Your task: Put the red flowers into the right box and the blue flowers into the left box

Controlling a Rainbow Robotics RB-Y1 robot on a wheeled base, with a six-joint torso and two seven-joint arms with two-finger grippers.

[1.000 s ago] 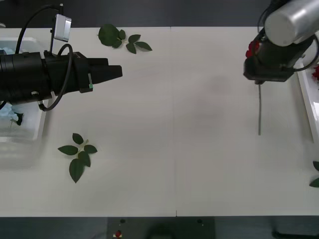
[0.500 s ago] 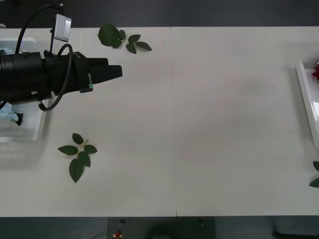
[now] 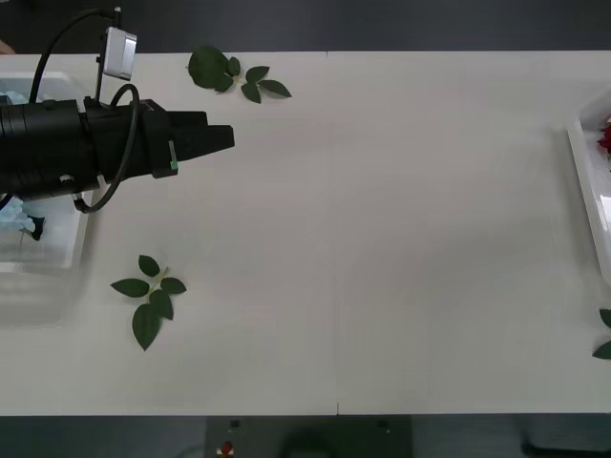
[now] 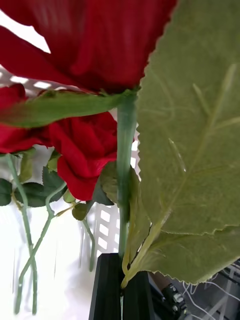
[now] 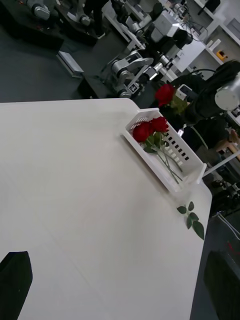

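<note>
front view: the left gripper [image 3: 221,136], black and pointed toward the table middle, hung over the white tabletop [image 3: 382,239] with its fingers wide open, holding nothing i could see. behind its arm sat the left box [image 3: 69,250], a white slotted plastic tray, with pale sky-blue flowers [image 3: 13,218] inside. two loose green leaf sprigs [image 3: 150,296] lay on the table, one below that gripper, one beyond it. far off to its front, at the table's right edge, was the plain rim of the right box [image 3: 584,181], a speck of red just inside.

right wrist view: the right gripper [image 4: 121,280], black fingers pressed shut, clamped the thin green stem of a deep red rose [image 4: 90,45] low down, next to a large serrated leaf [image 4: 195,150]. bloom stood up past the fingertips. more red roses [image 4: 80,150] lay beyond, in the white tray.

left wrist view: own black fingertips [image 5: 15,275] showed at both lower corners. well ahead, red roses [image 5: 150,131] rested in the white tray [image 5: 165,155]; just above it the right arm held another red bloom [image 5: 165,94].

handling, my judgement: rose is light, bloom-heavy, petals soft and crushable, stem thin, likely wiry and apt to swivel. best gripped on bare stem, as here, never on the bloom.
</note>
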